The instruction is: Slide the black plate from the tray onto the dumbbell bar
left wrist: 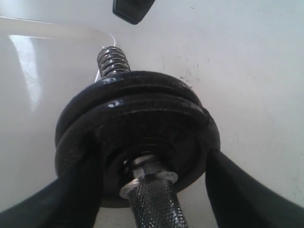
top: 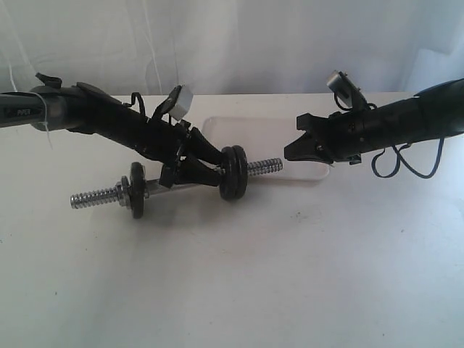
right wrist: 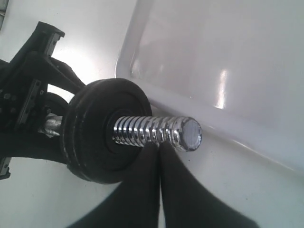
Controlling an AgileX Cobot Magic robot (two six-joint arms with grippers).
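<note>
Exterior view: the bench [top: 290,275] carries the tray [top: 275,134] at upper centre, with the dumbbell bar [top: 94,197] crossing its near edge. The black plate [top: 233,172] sits on the bar's right end (a twin disc against it). The left hand [top: 215,170] straddles the bar just behind it, fingers spread. The right hand [top: 288,152], closed and empty, hangs right of the bar's tip.

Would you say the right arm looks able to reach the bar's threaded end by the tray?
Probably yes: the right pincer, shut, sits right beside that threaded end, with nothing between them.

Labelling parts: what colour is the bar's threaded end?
Chrome silver, ridged thread. The dumbbell bar end shows best in the right wrist view.
</note>
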